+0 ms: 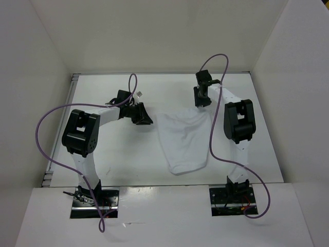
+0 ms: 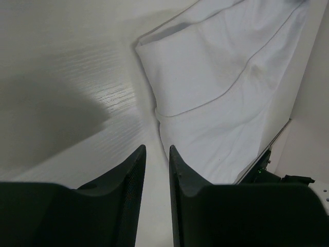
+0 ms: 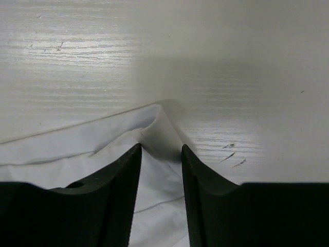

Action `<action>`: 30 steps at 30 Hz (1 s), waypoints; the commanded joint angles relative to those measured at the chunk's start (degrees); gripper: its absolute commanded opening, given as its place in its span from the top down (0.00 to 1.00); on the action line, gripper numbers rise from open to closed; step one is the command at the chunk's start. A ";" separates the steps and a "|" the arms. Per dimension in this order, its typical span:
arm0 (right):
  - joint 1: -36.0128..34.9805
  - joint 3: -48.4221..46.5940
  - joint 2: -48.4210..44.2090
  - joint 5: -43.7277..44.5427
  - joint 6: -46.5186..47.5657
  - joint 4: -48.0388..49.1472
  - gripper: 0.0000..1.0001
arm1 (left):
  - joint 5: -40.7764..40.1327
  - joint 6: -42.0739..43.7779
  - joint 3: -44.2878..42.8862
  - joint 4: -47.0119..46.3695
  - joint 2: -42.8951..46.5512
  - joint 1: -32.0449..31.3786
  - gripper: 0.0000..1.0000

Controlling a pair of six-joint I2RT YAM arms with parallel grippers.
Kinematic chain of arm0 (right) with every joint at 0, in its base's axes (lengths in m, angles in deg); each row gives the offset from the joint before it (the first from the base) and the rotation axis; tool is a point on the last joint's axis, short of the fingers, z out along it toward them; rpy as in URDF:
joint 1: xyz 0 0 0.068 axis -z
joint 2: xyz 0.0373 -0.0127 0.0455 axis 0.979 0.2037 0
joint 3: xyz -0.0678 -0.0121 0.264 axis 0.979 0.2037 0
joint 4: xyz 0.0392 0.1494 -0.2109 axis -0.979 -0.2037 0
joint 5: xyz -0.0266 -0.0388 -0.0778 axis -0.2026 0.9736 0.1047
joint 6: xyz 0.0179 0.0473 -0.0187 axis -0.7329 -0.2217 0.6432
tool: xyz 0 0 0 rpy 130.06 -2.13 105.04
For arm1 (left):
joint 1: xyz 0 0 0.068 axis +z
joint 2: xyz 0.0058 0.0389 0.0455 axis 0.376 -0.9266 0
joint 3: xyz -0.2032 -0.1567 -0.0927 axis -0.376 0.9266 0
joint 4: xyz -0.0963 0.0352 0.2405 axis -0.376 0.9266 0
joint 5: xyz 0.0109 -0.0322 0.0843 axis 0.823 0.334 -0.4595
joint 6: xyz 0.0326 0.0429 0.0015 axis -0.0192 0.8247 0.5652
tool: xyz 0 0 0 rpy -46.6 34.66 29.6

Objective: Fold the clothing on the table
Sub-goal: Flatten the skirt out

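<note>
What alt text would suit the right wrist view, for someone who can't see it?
The right gripper, two black fingers standing apart, straddles a raised corner of the white clothing. Bare white table fills the upper half.

**Top view.** Illumination is bright, diffuse and overhead. The white counter (image 1: 128,154) and walls (image 1: 154,36) approach overexposure. Shadows under the arms (image 1: 82,134) are faint and soft-edged. Focus is uniform, with no motion blur.

**Left wrist view.** A glare patch sits on the counter at mid-left, with a broad soft shadow to its left. The clothing (image 2: 216,87) shows gentle grey shading along its folds. The left pincer (image 2: 157,152) renders near-black with little surface detail.

**Right wrist view.** A glare band crosses the upper left of the counter, and a soft shadow covers the centre. The surface grain is sharp. The right pincer (image 3: 160,152) is underexposed.
</note>
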 commanded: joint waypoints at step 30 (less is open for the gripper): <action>-18.94 -11.51 -17.70 -11.27 -5.31 -13.54 1.00 | 1.40 3.99 1.63 3.12 7.29 9.29 0.68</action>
